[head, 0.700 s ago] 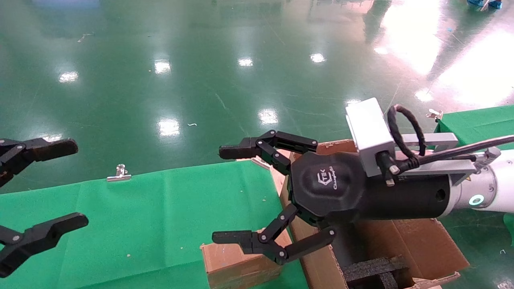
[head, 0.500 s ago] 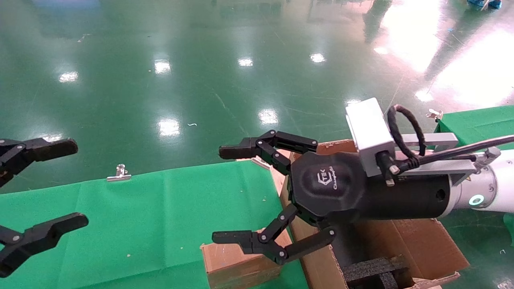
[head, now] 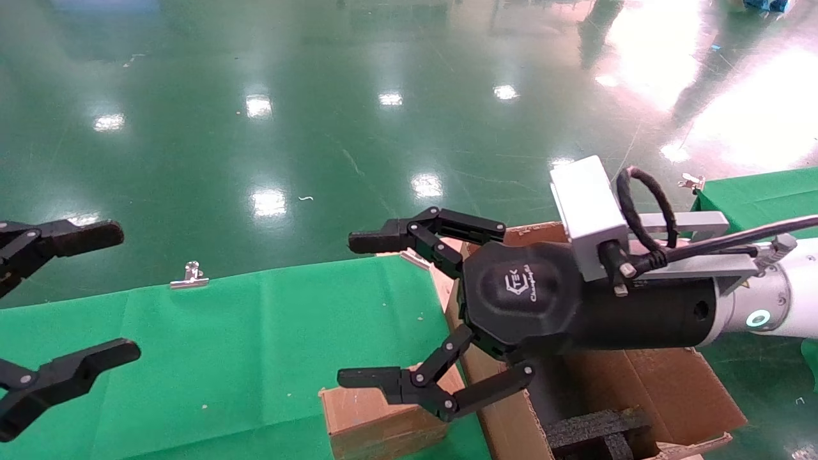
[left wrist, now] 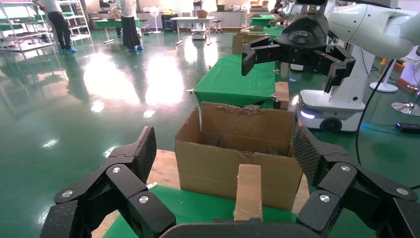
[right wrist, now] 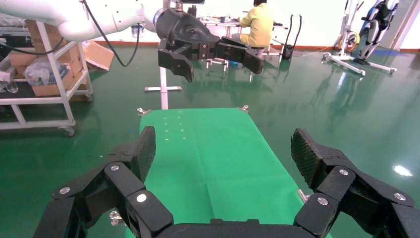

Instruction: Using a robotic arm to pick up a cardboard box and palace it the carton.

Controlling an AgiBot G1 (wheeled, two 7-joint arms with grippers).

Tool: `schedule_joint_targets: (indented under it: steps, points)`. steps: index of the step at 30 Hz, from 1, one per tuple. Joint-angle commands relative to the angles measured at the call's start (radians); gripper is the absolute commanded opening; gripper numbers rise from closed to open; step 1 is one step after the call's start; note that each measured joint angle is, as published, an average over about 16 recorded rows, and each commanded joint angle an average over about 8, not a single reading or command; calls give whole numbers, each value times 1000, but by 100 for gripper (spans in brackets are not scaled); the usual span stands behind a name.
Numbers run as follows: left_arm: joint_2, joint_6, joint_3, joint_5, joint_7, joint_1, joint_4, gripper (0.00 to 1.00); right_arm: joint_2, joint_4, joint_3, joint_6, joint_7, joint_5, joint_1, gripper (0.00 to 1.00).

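The small brown cardboard box (head: 377, 418) sits on the green cloth, right against the carton's (head: 664, 383) near wall. In the left wrist view the box (left wrist: 247, 191) stands on edge in front of the carton (left wrist: 218, 163). Black foam inserts (head: 594, 431) lie inside the carton. My right gripper (head: 356, 308), on the white robotic arm (head: 786, 306), hovers open and empty above the box and the carton's left flap; it also shows in the left wrist view (left wrist: 297, 44). My left gripper (head: 124, 291) is open and empty at the far left, above the cloth.
The green cloth table (head: 243, 345) stretches left of the carton, with a metal clip (head: 190, 276) on its far edge. A second green table (head: 767, 191) with a clip stands at the right. Glossy green floor lies beyond.
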Motion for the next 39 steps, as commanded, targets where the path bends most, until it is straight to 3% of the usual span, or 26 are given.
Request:
schedule_joint_targets:
  steps: [1, 10, 17, 25, 39]
  points:
    - [0, 0, 0, 0, 0, 0, 0, 0, 0, 0, 0, 0, 0, 0, 0, 100]
    - [0, 0, 0, 0, 0, 0, 0, 0, 0, -2, -6, 9, 1, -20, 5, 100]
    - [0, 0, 0, 0, 0, 0, 0, 0, -3, -10, -61, -8, 30, -131, 63, 100]
    - [0, 0, 0, 0, 0, 0, 0, 0, -39, -59, -184, -80, 68, -316, 207, 100]
    - [0, 0, 0, 0, 0, 0, 0, 0, -190, -162, -499, -95, 38, -545, 460, 100]
